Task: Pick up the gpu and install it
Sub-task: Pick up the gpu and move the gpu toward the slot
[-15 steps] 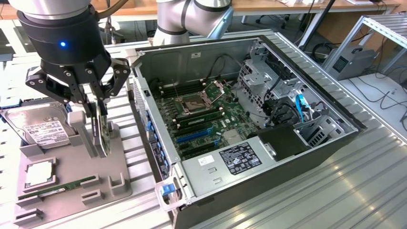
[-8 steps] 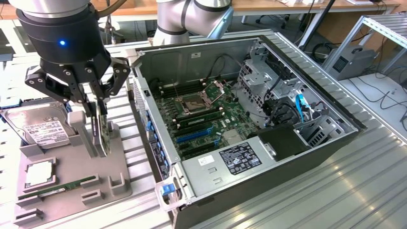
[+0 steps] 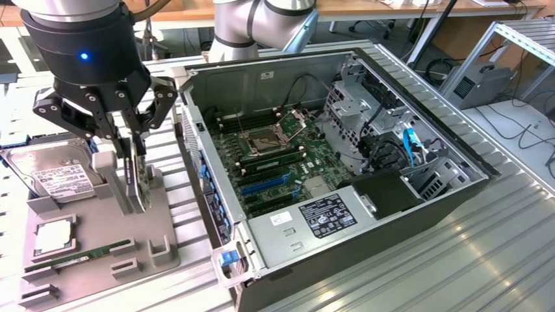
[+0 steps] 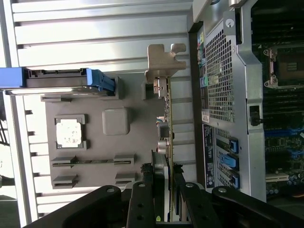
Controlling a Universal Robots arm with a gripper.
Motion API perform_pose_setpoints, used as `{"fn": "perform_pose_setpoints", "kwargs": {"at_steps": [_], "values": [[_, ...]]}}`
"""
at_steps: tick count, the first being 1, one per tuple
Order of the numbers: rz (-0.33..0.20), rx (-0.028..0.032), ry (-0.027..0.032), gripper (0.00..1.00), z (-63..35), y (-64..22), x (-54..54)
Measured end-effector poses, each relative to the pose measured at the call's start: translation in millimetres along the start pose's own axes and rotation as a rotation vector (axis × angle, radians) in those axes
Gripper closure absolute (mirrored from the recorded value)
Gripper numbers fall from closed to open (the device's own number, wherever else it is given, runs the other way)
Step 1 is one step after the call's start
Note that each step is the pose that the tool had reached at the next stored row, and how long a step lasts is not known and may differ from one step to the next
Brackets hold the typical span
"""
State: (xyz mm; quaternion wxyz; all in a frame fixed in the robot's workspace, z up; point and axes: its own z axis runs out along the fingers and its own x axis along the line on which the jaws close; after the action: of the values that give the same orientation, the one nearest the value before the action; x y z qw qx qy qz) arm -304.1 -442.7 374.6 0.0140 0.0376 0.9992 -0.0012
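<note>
The gpu (image 3: 140,187) is a thin black card standing on edge in a slot of the grey holder tray (image 3: 95,266), at the exterior view's left beside the open computer case (image 3: 217,195). My gripper (image 3: 132,156) comes down on it from above, its black fingers (image 3: 154,107) pressed on both faces of the card's upper edge. The wrist view looks along the gpu (image 4: 167,123) edge-on, with its silver bracket (image 4: 164,61) at the far end and my gripper (image 4: 167,192) shut on the near end. The card's lower edge still sits at the holder.
On the holder lie a silver hard drive (image 3: 52,172), a CPU chip (image 3: 54,235) and a green RAM stick (image 3: 78,255). The case holds a motherboard with blue expansion slots (image 3: 264,185) and a power supply (image 3: 325,214). Slatted metal table (image 3: 485,247) surrounds everything.
</note>
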Motion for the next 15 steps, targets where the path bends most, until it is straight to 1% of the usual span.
{"fn": "perform_pose_setpoints", "kwargs": {"at_steps": [15], "values": [[0.0,-0.0001,0.0,0.73,-4.0,0.0,-0.2]]}}
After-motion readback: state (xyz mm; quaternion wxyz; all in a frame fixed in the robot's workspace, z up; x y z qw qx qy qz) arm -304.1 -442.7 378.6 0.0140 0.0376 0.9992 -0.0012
